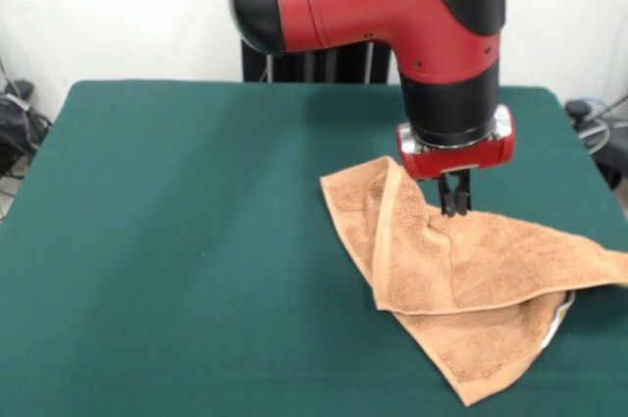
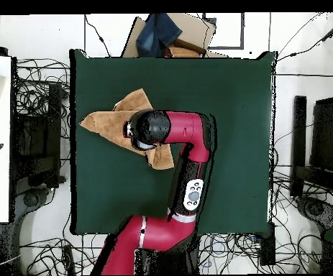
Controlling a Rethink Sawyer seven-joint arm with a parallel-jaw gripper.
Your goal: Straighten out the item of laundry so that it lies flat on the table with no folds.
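Observation:
The light-brown terry towel (image 1: 471, 270) lies crumpled at the right side of the green table (image 1: 177, 240), near the front edge. One flap is folded over along a diagonal ridge, and a corner points toward the front edge. A small pale patch (image 1: 561, 311) shows under its right edge. My gripper (image 1: 455, 203) points straight down over the towel's upper middle. Its fingers are close together, with the tips in the air above the cloth. In the overhead view the arm's head covers the gripper, and the towel (image 2: 106, 119) shows on both sides of it.
The towel's right corner reaches the table's right edge in the front view. A cardboard box with blue cloth (image 2: 167, 33) sits beyond the table's far edge in the overhead view. Cables and black equipment (image 1: 20, 128) lie around the table.

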